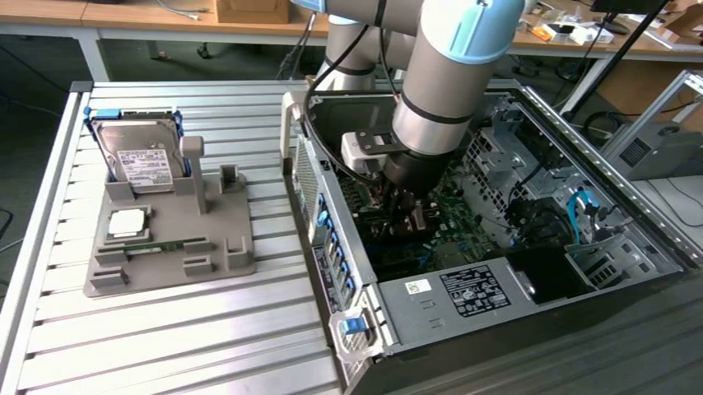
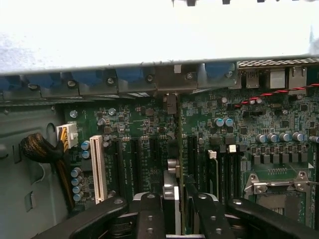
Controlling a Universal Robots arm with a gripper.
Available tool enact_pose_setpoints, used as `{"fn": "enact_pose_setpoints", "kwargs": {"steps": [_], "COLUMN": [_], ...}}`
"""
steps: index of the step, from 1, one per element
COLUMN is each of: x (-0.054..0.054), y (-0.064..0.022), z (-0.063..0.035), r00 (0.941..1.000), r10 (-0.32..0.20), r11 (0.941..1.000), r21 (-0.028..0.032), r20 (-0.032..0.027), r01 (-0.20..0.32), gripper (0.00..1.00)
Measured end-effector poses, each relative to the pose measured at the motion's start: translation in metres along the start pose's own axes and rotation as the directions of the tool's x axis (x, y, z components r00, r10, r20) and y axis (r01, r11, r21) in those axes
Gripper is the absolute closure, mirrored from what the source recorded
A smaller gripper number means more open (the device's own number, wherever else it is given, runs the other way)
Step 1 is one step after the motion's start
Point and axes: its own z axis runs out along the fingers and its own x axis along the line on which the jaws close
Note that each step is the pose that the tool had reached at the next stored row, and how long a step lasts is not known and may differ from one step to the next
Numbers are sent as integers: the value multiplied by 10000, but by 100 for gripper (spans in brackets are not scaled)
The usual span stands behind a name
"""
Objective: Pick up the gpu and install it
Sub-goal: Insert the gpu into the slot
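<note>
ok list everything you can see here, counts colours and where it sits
computer case: 1, grey metal, open, on the exterior view's right of the slatted table
motherboard: 1, green, on the floor of the case
white slot: 1, white, on the motherboard beside the black slots
gpu: 1, dark card seen edge-on, upright between the jaws above the motherboard slots
parts holder: 1, grey, on the table at the exterior view's left
hard drive: 1, silver with white label, standing in the holder's far end
memory stick: 1, green, lying in the holder
slatted table: 1, pale metal, under everything
gripper: 1, black, jaws closed on the gpu, inside the case
</note>
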Motion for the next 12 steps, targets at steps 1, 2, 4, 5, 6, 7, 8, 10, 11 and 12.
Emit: {"fn": "enact_pose_setpoints", "kwargs": {"steps": [1,2,4,5,6,7,8,10,11,12], "x": [0,0,-5,-12,-24,-31,-36,-43,-43,-44], "y": [0,0,0,1,2,2,2,2,2,3], "z": [0,-1,-1,0,-1,-1,0,3,5,8], "r00": [10000,10000,9996,9994,9992,9992,9992,9992,9992,9993], "r10": [-1,-2,-8,-9,-10,-11,-11,-12,-12,-11], "r11": [10000,10000,10000,10000,10000,10000,10000,10000,10000,10000], "r21": [1,4,12,18,18,19,19,18,17,17], "r20": [-31,-80,-272,-360,-395,-397,-397,-392,-388,-381], "r01": [1,2,8,10,11,12,12,12,12,11], "gripper": [73,73,73,73,73,73,73,73,73,73]}}
